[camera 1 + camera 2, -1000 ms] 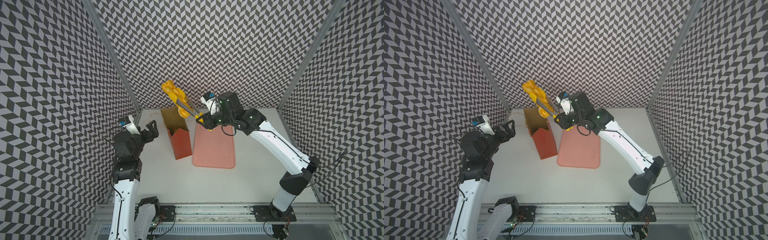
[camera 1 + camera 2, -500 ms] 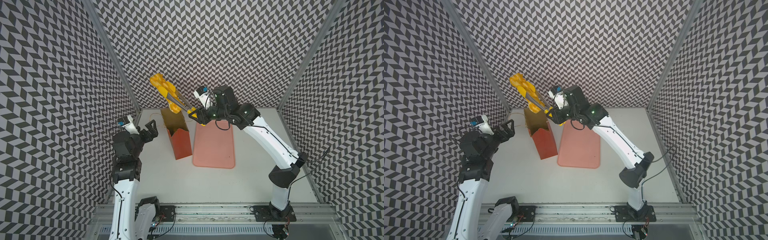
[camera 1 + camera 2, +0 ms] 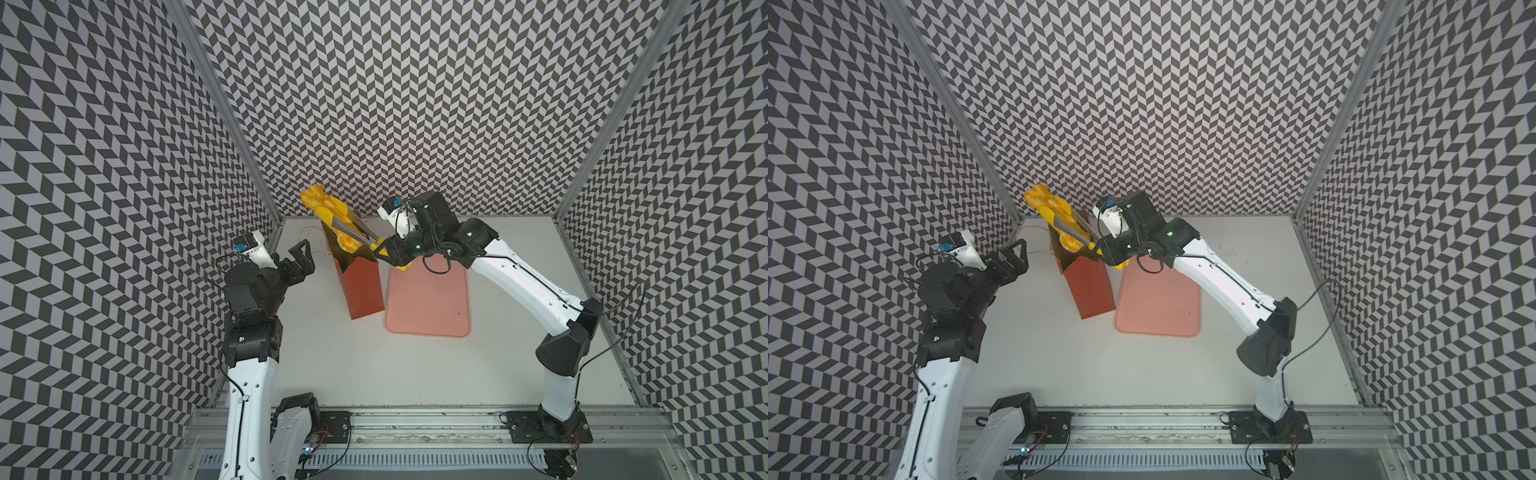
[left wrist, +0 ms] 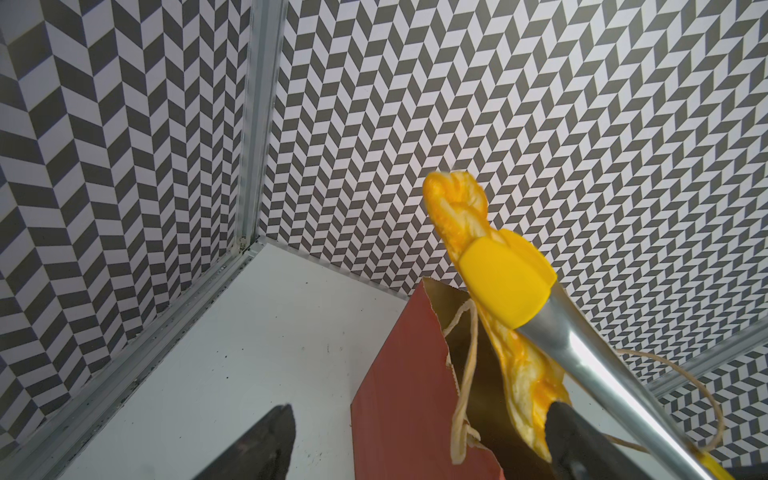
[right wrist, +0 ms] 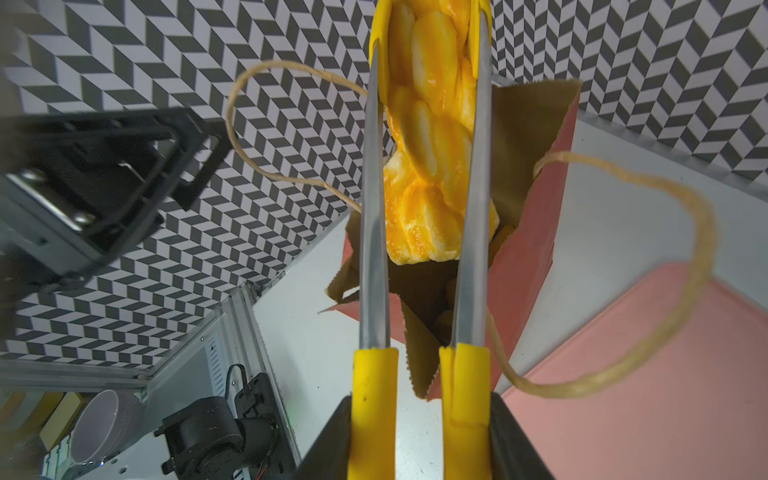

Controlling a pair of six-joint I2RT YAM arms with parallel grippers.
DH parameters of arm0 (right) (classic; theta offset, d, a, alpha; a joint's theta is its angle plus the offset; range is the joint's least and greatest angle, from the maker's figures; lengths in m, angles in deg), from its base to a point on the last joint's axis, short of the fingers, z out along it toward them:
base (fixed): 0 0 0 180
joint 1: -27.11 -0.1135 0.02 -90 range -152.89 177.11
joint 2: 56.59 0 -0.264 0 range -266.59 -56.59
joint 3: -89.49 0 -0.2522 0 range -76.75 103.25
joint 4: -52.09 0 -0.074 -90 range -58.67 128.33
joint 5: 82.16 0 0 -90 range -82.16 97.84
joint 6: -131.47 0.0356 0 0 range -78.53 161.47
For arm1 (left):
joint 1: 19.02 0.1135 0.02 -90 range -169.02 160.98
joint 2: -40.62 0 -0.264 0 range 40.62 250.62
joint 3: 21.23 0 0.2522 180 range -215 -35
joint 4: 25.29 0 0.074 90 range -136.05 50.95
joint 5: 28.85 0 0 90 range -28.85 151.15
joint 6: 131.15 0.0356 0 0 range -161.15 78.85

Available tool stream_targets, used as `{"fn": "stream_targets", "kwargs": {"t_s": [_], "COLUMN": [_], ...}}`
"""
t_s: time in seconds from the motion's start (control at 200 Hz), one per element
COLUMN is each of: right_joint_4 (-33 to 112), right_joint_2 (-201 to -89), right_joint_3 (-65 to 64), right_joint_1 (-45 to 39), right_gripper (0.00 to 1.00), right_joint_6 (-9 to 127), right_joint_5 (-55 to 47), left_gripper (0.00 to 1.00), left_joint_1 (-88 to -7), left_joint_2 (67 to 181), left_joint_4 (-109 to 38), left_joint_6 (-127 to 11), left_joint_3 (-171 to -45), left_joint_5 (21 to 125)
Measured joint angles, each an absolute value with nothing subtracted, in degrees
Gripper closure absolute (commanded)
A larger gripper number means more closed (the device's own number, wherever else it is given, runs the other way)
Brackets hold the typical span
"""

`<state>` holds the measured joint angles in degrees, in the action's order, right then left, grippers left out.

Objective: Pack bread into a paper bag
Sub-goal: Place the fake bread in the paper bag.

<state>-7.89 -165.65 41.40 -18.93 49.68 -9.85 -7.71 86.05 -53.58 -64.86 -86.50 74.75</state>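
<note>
Update: in the last second I swung the tongs (image 3: 353,228) over toward my left side and then lowered them. The braided loaf (image 3: 322,203) was up over the rim and now has its lower end inside the mouth of the paper bag (image 3: 361,286). The right wrist view confirms it: the loaf's bottom tip is below the kraft rim, between the two steel arms, and its upper half is out and leaning toward the back wall. My right pincer (image 3: 388,253) hasn't changed, it's pressed together on the tongs' yellow handles, and the tong tips are clamped on the loaf about midway up. My left pincer (image 3: 305,259) also hasn't moved. It's spread wide, parked just beside the bag on its left side, and not touching it. The bag is standing on the tabletop (image 3: 415,374) with a slight lean, right next to the pink tray (image 3: 428,299), which has nothing on it. I can see yellowish shapes deep in the bag, probably the other pastries, but can't tell for sure. If so, this looks like the last piece. The loaf is long and tilted, so if I let go now it may tip over the rim or drag the bag down. I'd stand it up straighter and lower it further first. The twine handle (image 5: 665,311) loops close to the tongs, so it could snag when I pull out.
</note>
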Motion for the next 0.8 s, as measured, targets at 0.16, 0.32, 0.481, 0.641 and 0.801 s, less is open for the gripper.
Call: {"fn": "stream_targets", "kwargs": {"t_s": [0.16, 0.32, 0.481, 0.641, 0.801], "right_joint_4": [-4.96, -2.78, -2.34, -2.40, -2.14], "right_joint_2": [-163.75, -160.78, -159.03, -158.09, -157.21], "right_joint_3": [33.40, 29.77, 28.22, 27.11, 26.26], "right_joint_1": [-19.00, -19.06, -19.22, -19.28, -19.28], "right_gripper": [0.82, 0.82, 0.79, 0.66, 0.58], "right_joint_6": [50.10, 50.60, 50.97, 51.17, 51.65], "right_joint_5": [-10.12, -10.20, -10.16, -9.88, -9.55], "left_gripper": [0.02, 0.02, 0.02, 0.02, 0.02], "left_joint_1": [-7.41, -7.28, -7.19, -6.97, -6.97], "left_joint_2": [86.05, 86.05, 86.05, 86.05, 86.05], "left_joint_4": [-53.27, -53.21, -53.19, -53.19, -53.16], "left_joint_6": [-64.88, -65.08, -65.08, -65.10, -65.19], "left_joint_3": [-86.22, -86.20, -86.20, -86.20, -86.20], "left_joint_5": [75.02, 75.26, 75.45, 75.67, 75.89]}}
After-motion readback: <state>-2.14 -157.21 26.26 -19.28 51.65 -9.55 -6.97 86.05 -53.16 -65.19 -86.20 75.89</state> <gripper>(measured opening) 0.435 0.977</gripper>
